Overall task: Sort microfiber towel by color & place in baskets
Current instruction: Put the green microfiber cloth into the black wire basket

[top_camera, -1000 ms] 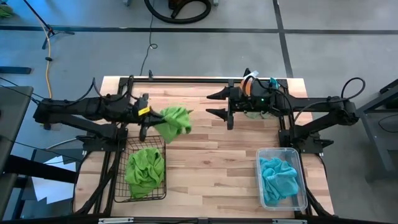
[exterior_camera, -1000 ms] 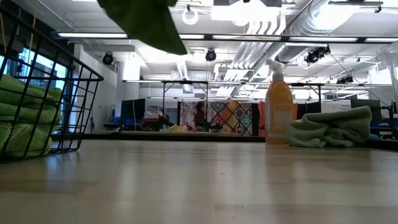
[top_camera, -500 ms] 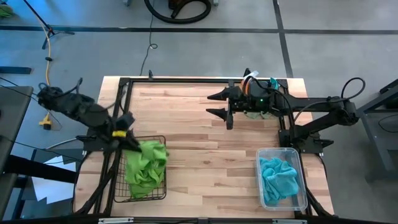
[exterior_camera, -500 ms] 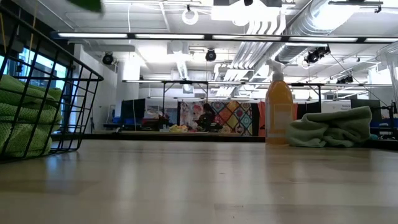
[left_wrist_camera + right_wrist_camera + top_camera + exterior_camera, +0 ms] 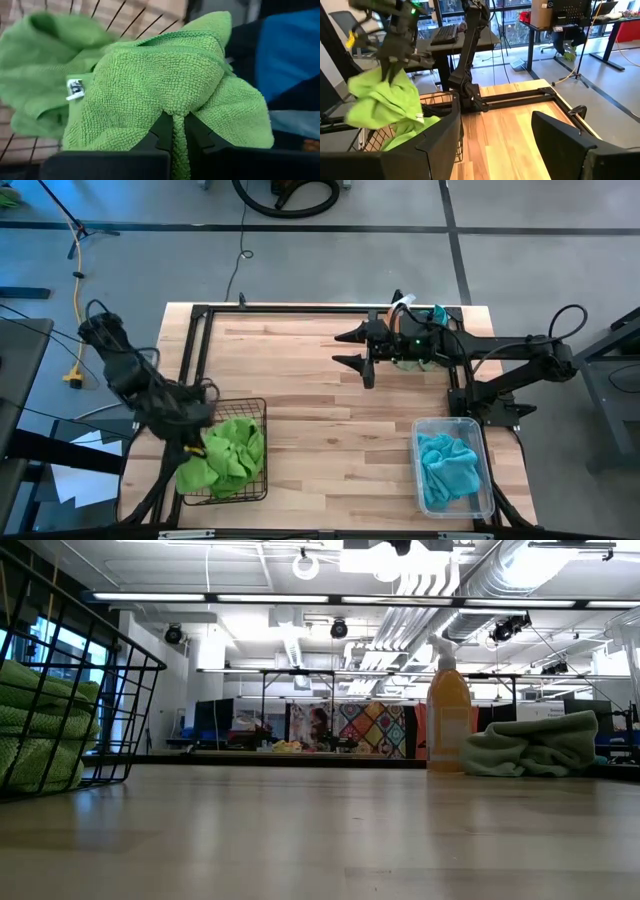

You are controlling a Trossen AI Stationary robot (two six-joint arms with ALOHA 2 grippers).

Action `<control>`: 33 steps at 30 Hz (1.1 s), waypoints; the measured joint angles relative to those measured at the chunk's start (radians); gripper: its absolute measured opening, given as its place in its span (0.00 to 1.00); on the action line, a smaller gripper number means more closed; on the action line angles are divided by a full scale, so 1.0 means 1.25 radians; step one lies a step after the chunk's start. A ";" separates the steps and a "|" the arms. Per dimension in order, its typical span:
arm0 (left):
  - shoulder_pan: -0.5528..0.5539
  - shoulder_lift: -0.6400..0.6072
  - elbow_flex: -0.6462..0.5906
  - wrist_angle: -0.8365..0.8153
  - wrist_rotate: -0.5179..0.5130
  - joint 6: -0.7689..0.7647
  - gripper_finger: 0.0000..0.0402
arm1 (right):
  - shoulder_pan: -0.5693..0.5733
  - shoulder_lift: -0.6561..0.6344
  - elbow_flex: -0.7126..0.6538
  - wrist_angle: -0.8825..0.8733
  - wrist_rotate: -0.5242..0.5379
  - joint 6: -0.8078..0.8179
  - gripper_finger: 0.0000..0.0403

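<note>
My left gripper (image 5: 189, 442) is shut on a lime green microfiber towel (image 5: 198, 467) over the left side of the black wire mesh basket (image 5: 262, 448). More lime green towels (image 5: 236, 448) lie piled inside that basket. The clear plastic basket (image 5: 484, 442) at the near right holds turquoise towels (image 5: 447, 464). My right gripper (image 5: 351, 348) hovers open near the table's far edge, touching nothing. A pale green towel (image 5: 534, 745) lies bunched on the table beside the orange spray bottle (image 5: 448, 726), under the right arm. My left gripper pinches a bunched fold of the lime green towel (image 5: 176, 116) between its two fingers (image 5: 161, 133). It comes from above, pointing down. The towel (image 5: 384, 101) hangs bunched below the fingers over the wire basket; I cannot tell whether its lower end touches the pile.
The orange spray bottle and a turquoise scrap (image 5: 437, 313) sit at the far right corner under the right arm. A black frame (image 5: 300, 308) runs along the table's far and side edges. Bare wooden tabletop (image 5: 340, 430) lies between the two baskets.
My left gripper has swung from the table's middle-left toward the near left corner, carrying the lime green towel over the wire basket and lowering it. The towel has left the low view. The gripper has stayed shut on it.
</note>
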 joint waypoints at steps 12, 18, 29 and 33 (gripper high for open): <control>-0.011 0.118 -0.106 0.004 -0.146 0.139 0.00 | -0.001 0.000 0.000 -0.025 0.022 -0.036 0.61; 0.001 0.213 -0.109 0.006 -0.154 0.238 0.00 | -0.010 0.000 -0.001 -0.031 0.034 -0.042 0.61; 0.000 0.356 -0.260 0.175 -0.111 0.171 0.00 | -0.016 0.000 -0.001 -0.039 0.035 -0.042 0.61; 0.004 0.393 -0.304 0.216 -0.111 0.118 0.00 | -0.016 0.000 -0.001 -0.051 0.035 -0.042 0.61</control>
